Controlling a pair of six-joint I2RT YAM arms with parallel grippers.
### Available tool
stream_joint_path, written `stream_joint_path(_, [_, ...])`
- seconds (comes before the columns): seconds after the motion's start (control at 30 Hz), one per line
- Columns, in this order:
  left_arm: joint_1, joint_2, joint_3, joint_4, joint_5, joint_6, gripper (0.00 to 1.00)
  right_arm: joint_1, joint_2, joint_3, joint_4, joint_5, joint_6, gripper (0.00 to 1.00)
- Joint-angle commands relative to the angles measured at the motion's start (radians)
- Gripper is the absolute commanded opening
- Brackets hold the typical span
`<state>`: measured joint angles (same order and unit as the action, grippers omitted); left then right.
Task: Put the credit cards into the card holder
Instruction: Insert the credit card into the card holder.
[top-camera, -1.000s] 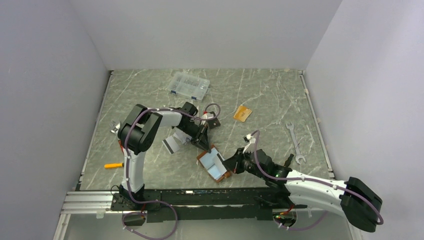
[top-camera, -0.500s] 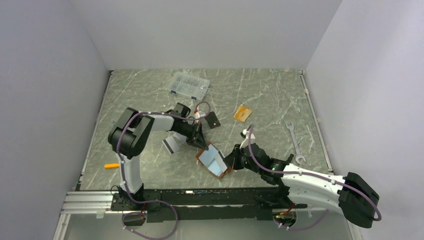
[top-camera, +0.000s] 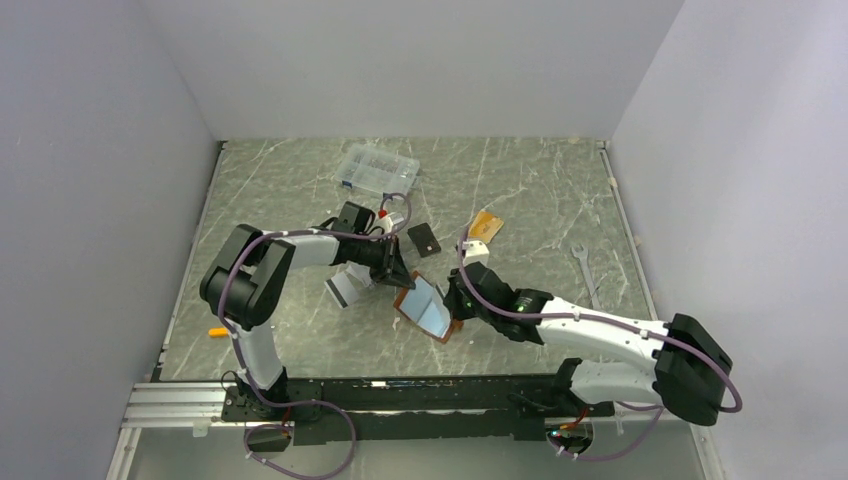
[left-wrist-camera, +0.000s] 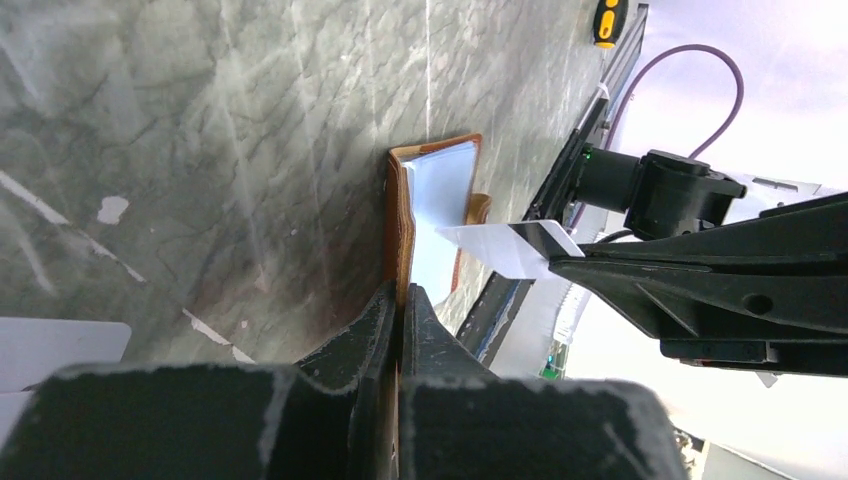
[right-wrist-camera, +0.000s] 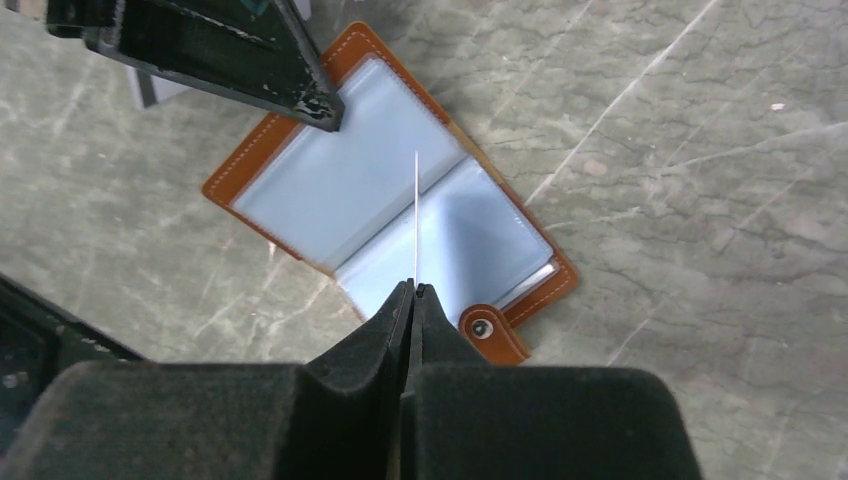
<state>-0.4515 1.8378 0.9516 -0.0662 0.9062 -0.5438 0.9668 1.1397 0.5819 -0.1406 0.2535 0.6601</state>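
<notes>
The left arm folds sharply at its elbow and lays its forearm low across the grey marbled counter (top-camera: 540, 190), wrist tilted down. The left end effector (top-camera: 396, 277) is clenched on the upper-left edge of the brown leather card holder (top-camera: 428, 310). The holder lies open near the counter's middle, its silvery-clear sleeves facing up. The right arm runs right from its base, then folds sharply at its elbow and reaches back toward the left. The right end effector (right-wrist-camera: 412, 292) pinches a silver-grey plastic credit card (right-wrist-camera: 416, 215), held on edge over the holder's centre fold. More silver-grey cards (top-camera: 345, 290) lie just left of the holder. An orange card (top-camera: 485, 227) lies farther back.
</notes>
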Motion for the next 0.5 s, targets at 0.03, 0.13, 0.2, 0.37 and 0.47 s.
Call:
stream_joint_path(0.03, [-0.004, -0.046, -0.013, 0.016, -0.027, -0.006, 0.00, 0.040, 0.076, 0.089, -0.105, 0.092, -0.073, 0.00])
stream_joint_path(0.13, [-0.003, -0.046, -0.015, 0.015, -0.028, -0.003, 0.00, 0.081, 0.132, 0.108, -0.119, 0.111, -0.054, 0.00])
stream_joint_path(0.2, [-0.004, -0.048, -0.017, 0.017, -0.027, -0.002, 0.00, 0.105, 0.154, 0.108, -0.114, 0.118, -0.036, 0.00])
stream_joint_path(0.37, [-0.003, -0.051, -0.019, 0.016, -0.027, 0.002, 0.00, 0.129, 0.189, 0.116, -0.136, 0.112, -0.010, 0.00])
stream_joint_path(0.47, [-0.004, -0.049, -0.018, 0.014, -0.025, 0.002, 0.00, 0.129, 0.193, 0.125, -0.147, 0.103, -0.014, 0.04])
